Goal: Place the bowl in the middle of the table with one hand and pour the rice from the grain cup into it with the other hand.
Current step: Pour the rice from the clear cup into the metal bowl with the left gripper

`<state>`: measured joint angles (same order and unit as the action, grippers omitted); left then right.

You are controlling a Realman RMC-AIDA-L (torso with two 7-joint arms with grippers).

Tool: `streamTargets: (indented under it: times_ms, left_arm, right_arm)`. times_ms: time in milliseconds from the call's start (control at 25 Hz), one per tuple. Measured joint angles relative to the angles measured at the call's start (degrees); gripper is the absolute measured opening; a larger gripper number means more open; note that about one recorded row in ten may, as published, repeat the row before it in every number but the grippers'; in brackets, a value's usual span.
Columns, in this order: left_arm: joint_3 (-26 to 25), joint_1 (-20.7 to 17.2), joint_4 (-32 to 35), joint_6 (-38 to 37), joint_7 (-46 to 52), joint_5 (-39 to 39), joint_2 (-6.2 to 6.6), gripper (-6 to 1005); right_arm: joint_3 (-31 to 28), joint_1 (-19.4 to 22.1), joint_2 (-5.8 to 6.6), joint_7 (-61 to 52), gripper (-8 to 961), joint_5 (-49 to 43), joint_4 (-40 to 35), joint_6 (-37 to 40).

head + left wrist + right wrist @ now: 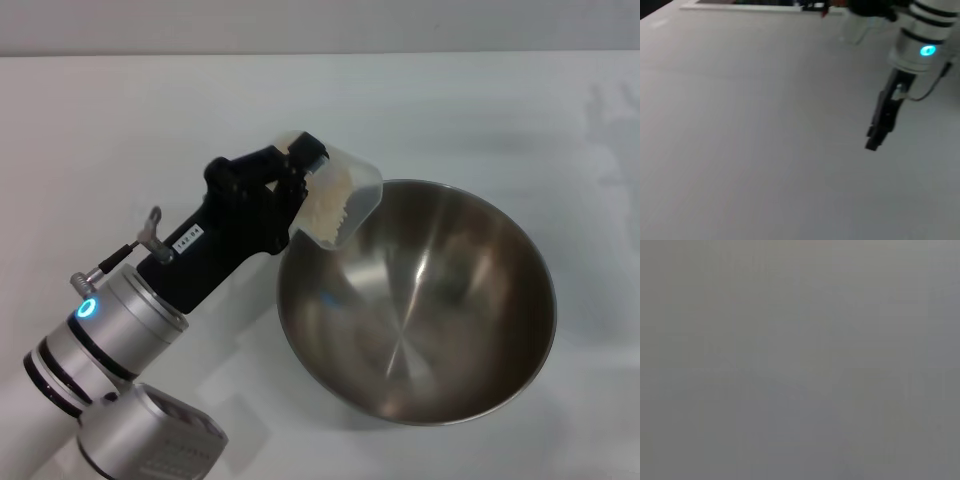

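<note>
1. The grain cup (340, 195) is hanging tilted over the bowl's rim at about the bowl's ten o'clock, its mouth leaning down toward the bowl's inside
2. The rice (327, 208) is sitting as a whitish-beige heap inside the cup, gathered toward the lowered lip; no grains are showing on the bowl's floor in the head view
3. The bowl (420, 300) is resting on the table (150, 120), lying toward four o'clock of the head view's middle, its shiny inside facing up and a little toward the camera
4. The left gripper (305, 165) is gripping the cup, its black fingers (318, 152) closed on the cup's near side, just beside the bowl's rim at ten o'clock
5. The left arm's silver-and-black wrist is reaching in from seven o'clock of the head view, a blue ring light (87, 308) glowing on it
6. The left wrist view is showing mostly bare white tabletop, with the other arm's gripper (880, 130) hanging at two o'clock of that view, above the surface; whether its fingers are apart or together I cannot tell
7. That right arm is carrying a glowing blue light (927, 50) on its pale wrist, and it is staying outside the head view
8. The right wrist view is giving only a flat grey field, with nothing to make out
</note>
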<state>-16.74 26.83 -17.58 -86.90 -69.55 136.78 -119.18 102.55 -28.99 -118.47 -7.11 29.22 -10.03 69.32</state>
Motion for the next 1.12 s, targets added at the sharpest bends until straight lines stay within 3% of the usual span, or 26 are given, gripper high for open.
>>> streamTargets:
  times_ms: [560,800,1120]
  left_arm:
    - [-0.1,0.4,0.6,1.4,-9.4,3.1,0.0,31]
    - [0.9,0.8,0.6,2.1,-20.8,3.2,0.0,30]
    - [2.4,0.7,0.6,1.9,-27.5,3.5,0.0,30]
  right_arm:
    - [0.5,-1.1,-0.07,2.9,358,-0.1,-0.2,4.2]
    - [0.6,-0.8,-0.25,2.9,358,-0.1,-0.2,6.7]
    - [0.2,-0.7,-0.27,2.9,358,-0.1,0.0,7.1]
